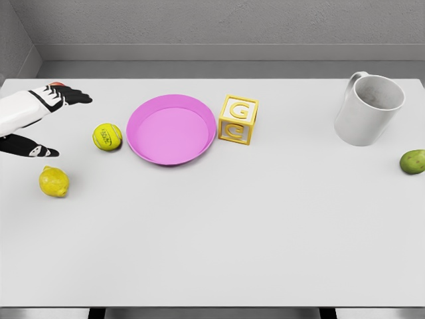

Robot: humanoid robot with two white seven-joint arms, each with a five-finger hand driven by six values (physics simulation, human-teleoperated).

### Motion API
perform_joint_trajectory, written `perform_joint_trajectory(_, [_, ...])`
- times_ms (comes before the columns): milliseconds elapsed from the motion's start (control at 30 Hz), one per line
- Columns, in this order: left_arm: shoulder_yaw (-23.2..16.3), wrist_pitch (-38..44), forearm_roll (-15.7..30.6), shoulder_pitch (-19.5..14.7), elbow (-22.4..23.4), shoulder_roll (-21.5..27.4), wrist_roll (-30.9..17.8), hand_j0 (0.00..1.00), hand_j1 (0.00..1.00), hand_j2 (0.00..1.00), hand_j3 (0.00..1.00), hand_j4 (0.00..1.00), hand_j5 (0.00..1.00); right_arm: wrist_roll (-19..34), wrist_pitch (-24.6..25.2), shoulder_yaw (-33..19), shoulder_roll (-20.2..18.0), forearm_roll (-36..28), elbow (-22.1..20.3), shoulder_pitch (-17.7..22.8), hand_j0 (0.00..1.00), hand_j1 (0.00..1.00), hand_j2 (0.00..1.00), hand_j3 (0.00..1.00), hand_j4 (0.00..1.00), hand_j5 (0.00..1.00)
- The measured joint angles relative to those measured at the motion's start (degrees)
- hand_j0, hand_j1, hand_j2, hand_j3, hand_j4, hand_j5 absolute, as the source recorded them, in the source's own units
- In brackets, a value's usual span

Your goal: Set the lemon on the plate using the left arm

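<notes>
Lemon [54, 181]: near-left tabletop [232, 226], free. Plate [171, 129]: pink, right and farther. Left hand [40, 123]: fingers spread, empty, farther back than lemon. Tennis ball [107, 137] between. Risk: round lemon rolling off under a glancing grasp; ball mistaken for it.

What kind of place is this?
Probably a simulated test bench, not a real room: a bare white table against grey walls, with a lemon, pink plate and letter block laid out before a robot hand.
</notes>
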Motion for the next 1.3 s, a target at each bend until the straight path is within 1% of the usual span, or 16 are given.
perform_joint_trajectory(233, [0.49,0.00,-0.03,0.09,0.00,0.28,0.00,1.00,1.00,1.00,1.00,1.00,1.00,-0.27,0.00,0.00,0.00,-0.01,0.00,0.00,1.00,1.00,1.00,1.00,1.00,1.00])
perform_joint_trajectory(333, [0.63,0.00,-0.03,0.09,0.00,2.19,0.00,1.00,1.00,1.00,1.00,1.00,1.00,-0.28,-0.01,-0.01,0.00,0.00,0.00,0.09,1.00,1.00,1.00,1.00,1.00,1.00])
perform_joint_trajectory(433, [0.70,-0.02,-0.11,2.55,0.01,4.93,0.00,1.00,1.00,1.00,1.00,1.00,1.00,-0.28,-0.02,-0.01,0.00,-0.01,0.00,0.00,1.00,1.00,1.00,1.00,1.00,1.00])
perform_joint_trajectory(533, [0.73,-0.01,-0.10,2.72,0.07,7.38,0.00,1.00,1.00,1.00,1.00,1.00,1.00,-0.28,-0.02,-0.01,0.00,-0.01,0.00,0.00,1.00,1.00,1.00,1.00,1.00,1.00])
perform_joint_trajectory(567, [0.73,-0.01,-0.15,3.43,0.11,7.88,0.00,1.00,1.00,1.00,1.00,1.00,1.00,-0.28,-0.02,-0.01,0.00,-0.01,0.00,0.00,1.00,1.00,1.00,1.00,1.00,1.00])
perform_joint_trajectory(667, [0.63,0.00,-0.75,3.87,0.38,8.72,0.00,1.00,1.00,1.00,1.00,1.00,1.00,-0.28,-0.02,-0.01,0.00,0.00,0.00,0.09,1.00,1.00,1.00,1.00,1.00,1.00])
perform_joint_trajectory(833, [0.12,-0.01,-5.51,5.63,0.54,8.88,0.00,1.00,1.00,1.00,1.00,1.00,1.00,-0.28,-0.02,-0.01,0.00,-0.01,0.00,0.09,1.00,1.00,1.00,1.00,1.00,1.00])
perform_joint_trajectory(1000, [-0.59,0.00,-10.85,5.98,0.66,8.51,0.00,1.00,1.00,1.00,1.00,1.00,1.00,-0.28,-0.02,-0.01,0.00,-0.01,0.00,0.00,1.00,1.00,1.00,1.00,1.00,1.00])
perform_joint_trajectory(1167, [-1.26,0.02,-13.49,5.98,0.64,8.49,0.00,1.00,1.00,1.00,1.00,1.00,1.00,-0.28,-0.02,-0.01,0.00,-0.01,0.00,0.09,1.00,1.00,1.00,1.00,1.00,1.00])
perform_joint_trajectory(1300, [-3.19,0.02,-14.73,5.98,0.41,7.84,0.01,1.00,1.00,1.00,1.00,1.00,1.00,-0.28,-0.02,-0.01,0.00,-0.01,0.00,0.00,1.00,1.00,1.00,1.00,1.00,1.00])
